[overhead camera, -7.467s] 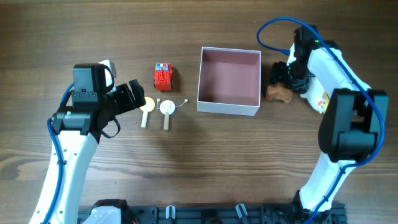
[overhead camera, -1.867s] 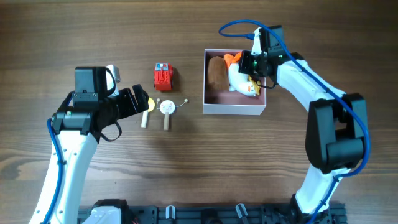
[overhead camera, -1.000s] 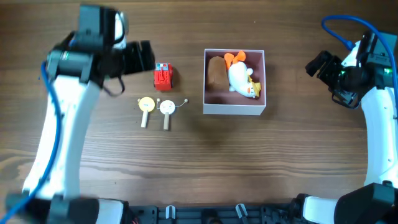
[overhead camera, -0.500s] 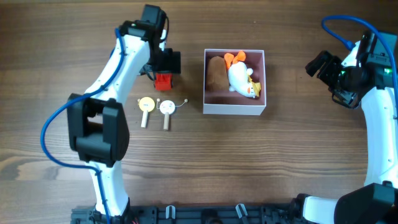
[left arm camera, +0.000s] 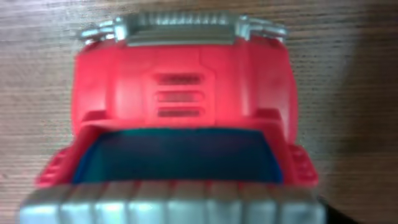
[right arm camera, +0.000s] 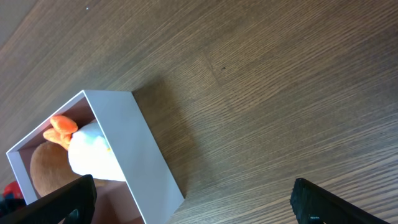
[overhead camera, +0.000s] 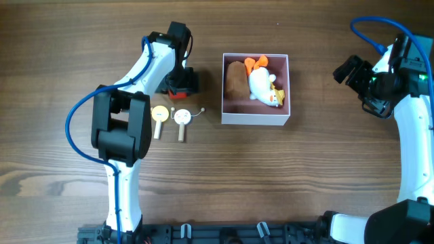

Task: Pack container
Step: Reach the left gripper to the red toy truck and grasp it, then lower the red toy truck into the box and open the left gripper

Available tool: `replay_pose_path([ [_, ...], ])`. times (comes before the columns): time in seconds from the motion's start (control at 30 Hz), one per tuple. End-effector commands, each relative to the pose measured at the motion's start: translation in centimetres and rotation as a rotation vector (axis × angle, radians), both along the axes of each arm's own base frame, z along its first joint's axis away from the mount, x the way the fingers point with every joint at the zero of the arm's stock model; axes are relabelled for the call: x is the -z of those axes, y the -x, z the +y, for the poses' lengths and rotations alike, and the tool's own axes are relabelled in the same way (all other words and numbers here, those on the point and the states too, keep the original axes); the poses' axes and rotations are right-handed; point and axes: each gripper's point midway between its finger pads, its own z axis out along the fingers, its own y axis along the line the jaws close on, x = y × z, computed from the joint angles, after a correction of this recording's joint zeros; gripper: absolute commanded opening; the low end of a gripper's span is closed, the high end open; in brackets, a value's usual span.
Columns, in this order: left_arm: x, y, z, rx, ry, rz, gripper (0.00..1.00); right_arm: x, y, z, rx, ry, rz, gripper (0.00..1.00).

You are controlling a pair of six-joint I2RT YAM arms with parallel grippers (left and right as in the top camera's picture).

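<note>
The container (overhead camera: 255, 120) is sitting on the bench between both arms, with a brown plush (overhead camera: 235, 79) and a white duck plush (overhead camera: 263, 88) lying inside. Just left of it, the left gripper (overhead camera: 178, 76) is sitting right over a red toy truck (left arm camera: 183, 106), and its jaws are open, though I can't tell whether they're moving. Well right of the container, the right gripper (overhead camera: 354, 85) is hanging with its jaws wide apart.

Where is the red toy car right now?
Overhead, the red toy car sits left of the container, just above the two round-headed pegs, beneath the left tool.
</note>
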Motion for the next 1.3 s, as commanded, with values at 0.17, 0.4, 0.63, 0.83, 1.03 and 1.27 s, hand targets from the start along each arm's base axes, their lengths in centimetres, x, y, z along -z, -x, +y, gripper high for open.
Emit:
replay_pose_path([
  [0.17, 0.1, -0.3, 0.1, -0.001, -0.014, -0.008, 0.52, 0.3, -0.1, 0.1, 0.01, -0.014, 0.008, 0.99],
  [0.4, -4.1, -0.4, -0.3, 0.017, -0.002, -0.052, 0.47, 0.3, -0.1, 0.1, 0.01, -0.014, 0.008, 1.0],
  [0.63, -16.9, 1.5, -7.5, 0.405, 0.048, -0.283, 0.37, 0.3, -0.1, 0.1, 0.01, -0.014, 0.008, 0.99],
  [0.83, -19.3, 6.6, -18.4, 1.102, 0.026, -0.434, 0.24, 0.3, -0.1, 0.1, 0.01, -0.014, 0.008, 1.0],
  [1.03, -15.3, 8.6, -23.0, 1.376, -0.001, -0.397, 0.04, 0.3, -0.1, 0.1, 0.011, -0.014, 0.005, 1.0],
  [1.27, -10.8, 7.3, -23.9, 1.375, -0.004, -0.346, 0.04, 0.3, -0.1, 0.1, 0.011, -0.014, 0.005, 1.0],
])
